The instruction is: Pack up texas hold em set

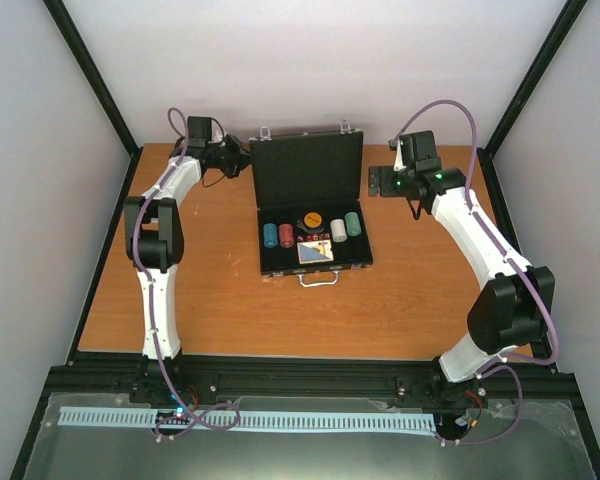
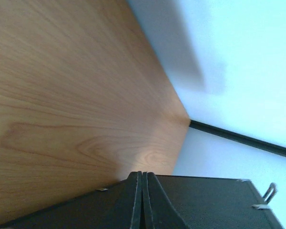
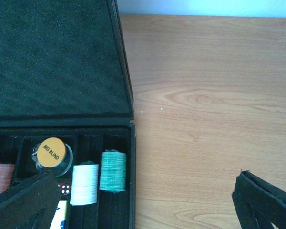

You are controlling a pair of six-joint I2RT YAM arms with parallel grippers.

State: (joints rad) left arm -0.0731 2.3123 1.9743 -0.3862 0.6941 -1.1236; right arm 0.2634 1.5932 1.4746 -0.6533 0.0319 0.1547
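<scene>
The black briefcase [image 1: 310, 205] lies open mid-table, its lid [image 1: 305, 168] standing up at the back. In its tray sit blue [image 1: 270, 236], red [image 1: 286, 236], white [image 1: 337, 229] and green [image 1: 353, 224] chip stacks, an orange disc [image 1: 311, 220] and a card deck [image 1: 315, 251]. My left gripper [image 1: 236, 160] is by the lid's left edge, fingers [image 2: 136, 200] pressed together with nothing between them, the lid's black outer face [image 2: 219, 200] behind. My right gripper [image 1: 380, 183] hovers open just right of the case, near the green stack [image 3: 113, 171], white stack [image 3: 84, 183], orange disc [image 3: 52, 152] and red dice [image 3: 63, 189].
The wooden table [image 1: 210, 300] is bounded by a black frame [image 1: 100, 250] and white walls on three sides. The case's silver handle [image 1: 318, 279] points toward the near edge. Bare wood [image 3: 205, 119] lies right of the case.
</scene>
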